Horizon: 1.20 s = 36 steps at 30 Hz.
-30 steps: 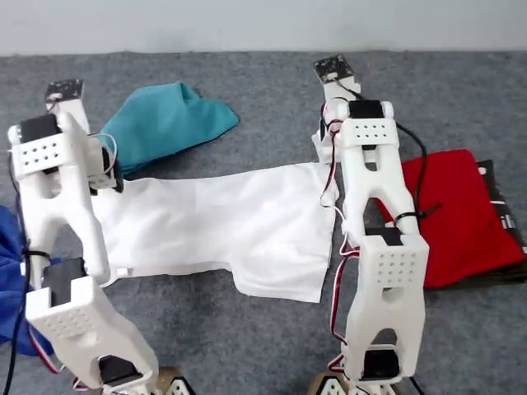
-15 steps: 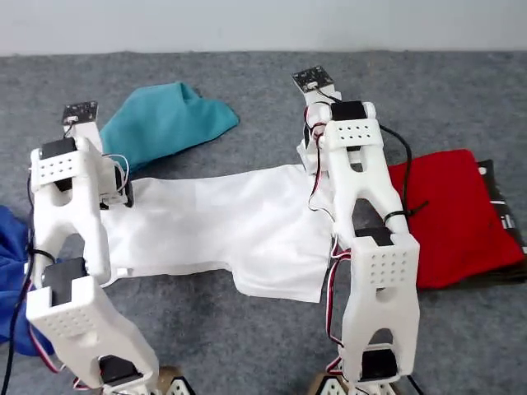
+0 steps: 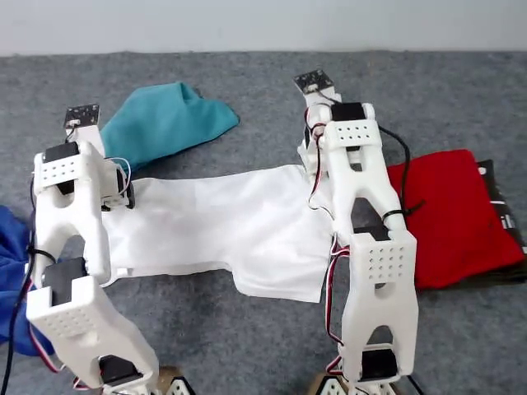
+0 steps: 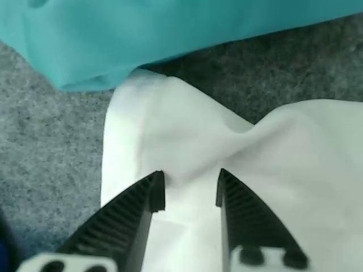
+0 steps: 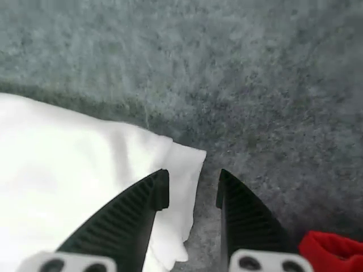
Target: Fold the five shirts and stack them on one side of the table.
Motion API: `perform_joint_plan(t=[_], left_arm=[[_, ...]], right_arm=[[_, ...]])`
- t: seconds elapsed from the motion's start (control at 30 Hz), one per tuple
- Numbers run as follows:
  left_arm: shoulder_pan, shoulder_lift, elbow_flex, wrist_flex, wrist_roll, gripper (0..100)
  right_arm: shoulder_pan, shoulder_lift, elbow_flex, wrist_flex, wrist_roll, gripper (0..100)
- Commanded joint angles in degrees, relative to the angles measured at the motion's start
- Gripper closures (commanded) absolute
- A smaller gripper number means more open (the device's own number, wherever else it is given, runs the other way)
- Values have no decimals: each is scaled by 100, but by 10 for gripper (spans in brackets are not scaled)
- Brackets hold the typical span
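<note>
A white shirt [image 3: 222,226] lies spread flat on the grey table [image 3: 461,99]. The left gripper [image 4: 190,184] and right gripper [image 5: 193,187] sit at its two far corners, jaws narrowly parted astride the cloth, probably ready to pinch for a fold. A folded red shirt [image 3: 453,218] lies beside it, likely starting the stack.

From above, we see the left arm [image 3: 70,206] and the right arm [image 3: 362,206] covering both ends of the white shirt [image 3: 230,226]. The picture's edge cuts off the blue shirt [image 3: 8,247]. The red shirt [image 3: 461,214] hides most of a dark flat thing [image 3: 498,197] that we cannot identify, and the left wrist view crops the teal shirt [image 4: 170,28]
</note>
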Motion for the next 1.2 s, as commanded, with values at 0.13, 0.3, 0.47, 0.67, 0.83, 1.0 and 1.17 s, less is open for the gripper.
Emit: perform_joint_plan(t=[0.13,0.3,0.47,0.67,0.83,1.0,1.17], left_arm=[[35,-220,75,-62,62,840],[35,-220,163,-62,62,840],[35,-220,163,-62,62,840],[35,-220,163,-62,62,840],[35,-220,163,-35,62,840],[35,-220,171,-26,62,840],[35,-220,171,-26,53,840]], right_arm=[[-251,-646,-598,629,-70,847],[-523,-198,-598,549,-70,847],[-444,470,-607,233,-70,848],[-119,681,-607,84,-70,849],[-4,690,-607,101,-26,849],[40,690,-598,136,158,849],[22,673,-598,251,158,849]])
